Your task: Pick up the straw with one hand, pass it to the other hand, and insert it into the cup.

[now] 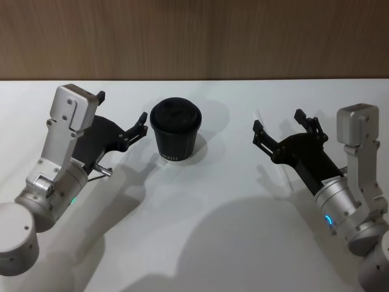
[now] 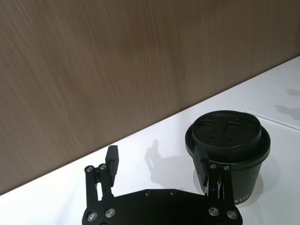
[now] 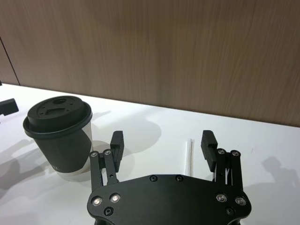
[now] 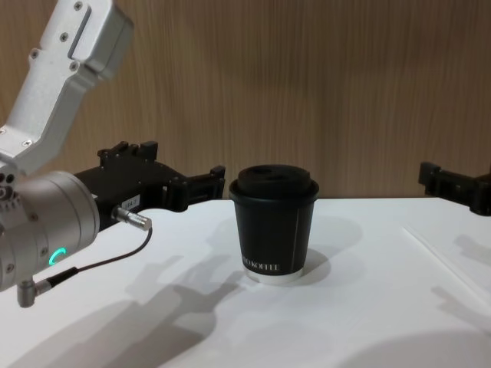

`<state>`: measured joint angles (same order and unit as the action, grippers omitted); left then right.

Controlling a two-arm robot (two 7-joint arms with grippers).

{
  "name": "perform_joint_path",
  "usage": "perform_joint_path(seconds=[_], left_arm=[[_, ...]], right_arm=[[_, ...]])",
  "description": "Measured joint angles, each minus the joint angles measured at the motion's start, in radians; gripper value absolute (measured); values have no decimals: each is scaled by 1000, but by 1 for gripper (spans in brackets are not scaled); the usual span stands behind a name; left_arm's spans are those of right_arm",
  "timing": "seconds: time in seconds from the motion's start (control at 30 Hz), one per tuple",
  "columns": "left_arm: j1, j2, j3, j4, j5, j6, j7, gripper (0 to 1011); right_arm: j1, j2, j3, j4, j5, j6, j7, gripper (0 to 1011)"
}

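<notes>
On the surface (image 1: 200,237): we find the straw (image 3: 188,157) lying flat and untouched, well to the right of the cup (image 1: 175,137).
Cup: upright, its domed lid (image 1: 175,114) on, with no straw in it.
Right hand (image 1: 278,120): fingers apart and empty, held near the straw, which lies just ahead between them.
Left hand (image 1: 122,105): fingers apart and empty, just beside the cup.
Done: nothing yet, we judge.
Left: the pickup, the pass to the other hand, and the insertion.

Cup (image 1: 175,131) upright mid-table (image 1: 200,243), left gripper (image 1: 121,108) just beside it on its left, right gripper (image 1: 278,121) well apart rightward, straw (image 3: 188,157) flat just ahead.
</notes>
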<state>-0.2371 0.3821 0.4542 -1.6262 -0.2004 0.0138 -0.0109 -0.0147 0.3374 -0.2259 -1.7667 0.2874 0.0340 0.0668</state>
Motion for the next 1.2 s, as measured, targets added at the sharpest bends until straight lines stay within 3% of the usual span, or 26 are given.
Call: perform_joint_path(seconds=[0.37, 0.77, 1.2], left_arm=[[0, 0, 0, 0, 0, 0, 0, 1003], [0, 0, 0, 0, 0, 0, 0, 1003], [0, 0, 0, 0, 0, 0, 0, 1003]], right_arm=[[2, -5, 3, -1, -12, 40, -18, 1001], [17, -18, -2, 6, -44, 183, -71, 1001], [-8, -12, 3, -1, -62, 280, -89, 1001]])
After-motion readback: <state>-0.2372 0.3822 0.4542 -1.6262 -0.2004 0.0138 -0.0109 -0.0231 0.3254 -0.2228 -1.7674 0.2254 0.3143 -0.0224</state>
